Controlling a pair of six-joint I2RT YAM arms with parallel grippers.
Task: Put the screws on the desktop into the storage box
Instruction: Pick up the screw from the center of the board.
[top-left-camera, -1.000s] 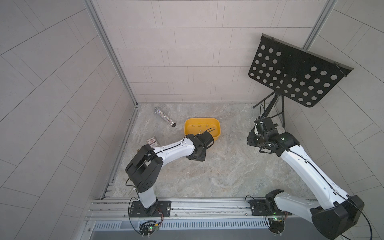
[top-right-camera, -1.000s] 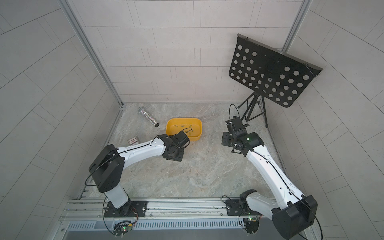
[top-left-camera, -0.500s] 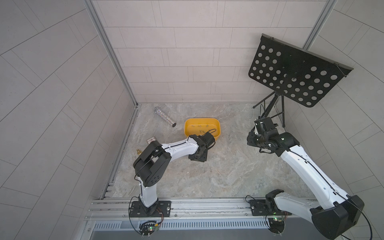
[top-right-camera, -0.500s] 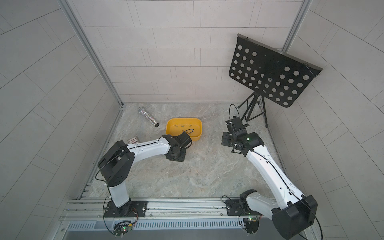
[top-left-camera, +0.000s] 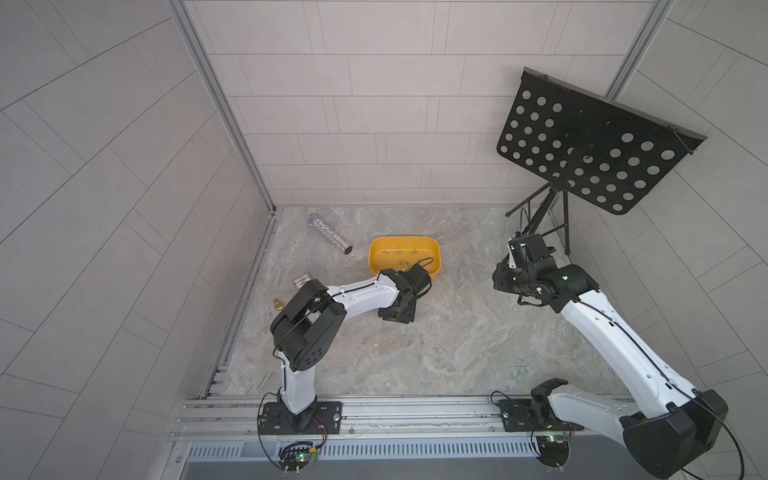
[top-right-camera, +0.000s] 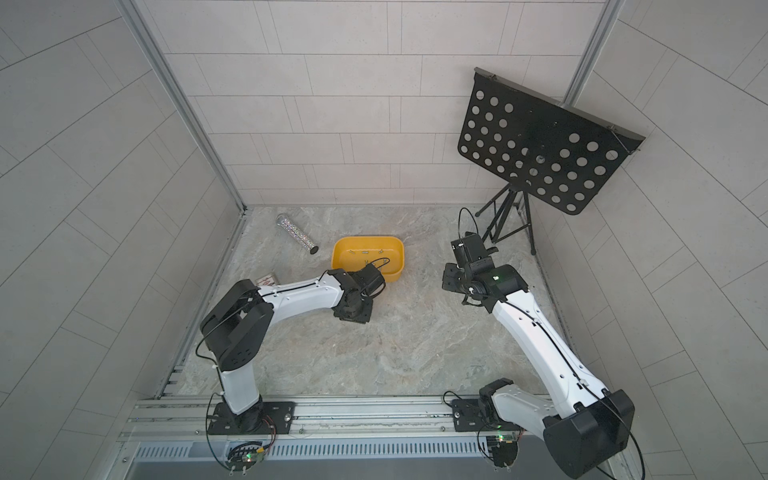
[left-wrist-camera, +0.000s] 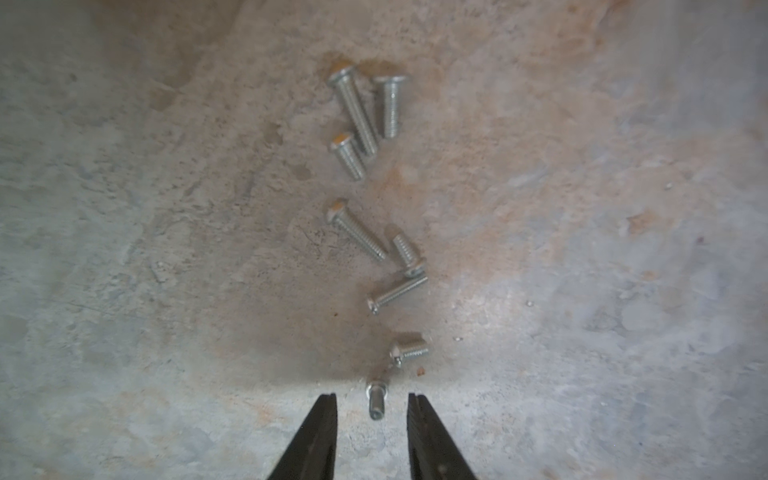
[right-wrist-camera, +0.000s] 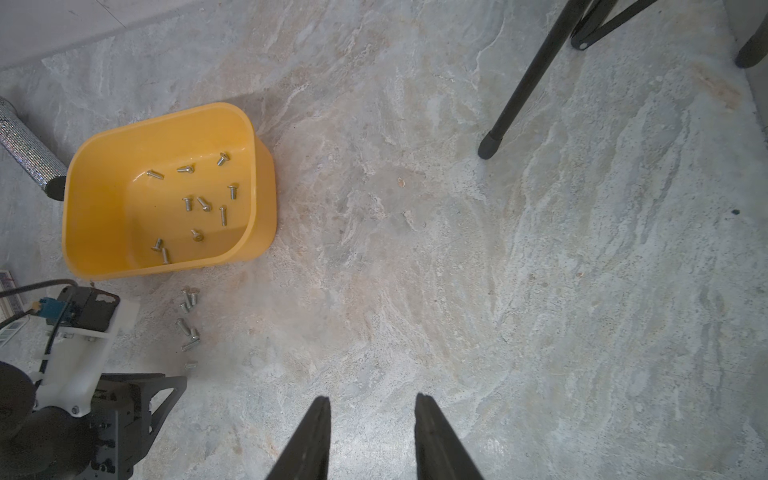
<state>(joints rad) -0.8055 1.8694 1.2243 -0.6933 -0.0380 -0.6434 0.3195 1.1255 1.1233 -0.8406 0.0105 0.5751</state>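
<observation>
Left wrist view: we held our left fingers (left-wrist-camera: 318, 436) narrowly astride one screw (left-wrist-camera: 375, 401), ready to pinch it; right fingers (right-wrist-camera: 313, 440) hung narrow, empty.

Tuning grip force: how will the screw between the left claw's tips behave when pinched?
The screw looks like rigid metal, so it probably won't deform. Its round shaft points up from the desktop, so it may tip over. Tiny, it may slip out.
</observation>
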